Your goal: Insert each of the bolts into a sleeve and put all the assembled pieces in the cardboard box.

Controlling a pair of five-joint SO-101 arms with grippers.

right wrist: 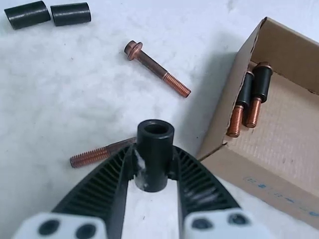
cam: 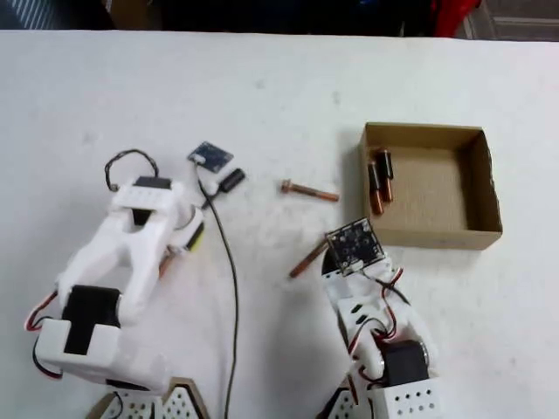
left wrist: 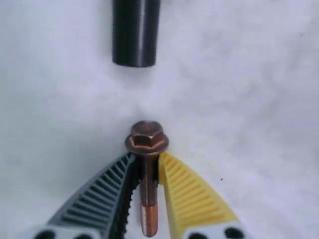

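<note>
My left gripper is shut on a copper bolt, its hex head sticking out past the fingertips. A black sleeve lies on the table just ahead of that head, apart from it. My right gripper is shut on another black sleeve, bore open toward the camera. Two loose bolts lie beyond it: one out on the table, one close behind the held sleeve. The cardboard box holds two assembled pieces. From above, the left gripper sits left of centre.
One more black sleeve lies end to end with the one near the left gripper, far from the right gripper. A small blue circuit board with a black cable running toward the table's front is the left arm's wrist camera. The box stands at the right.
</note>
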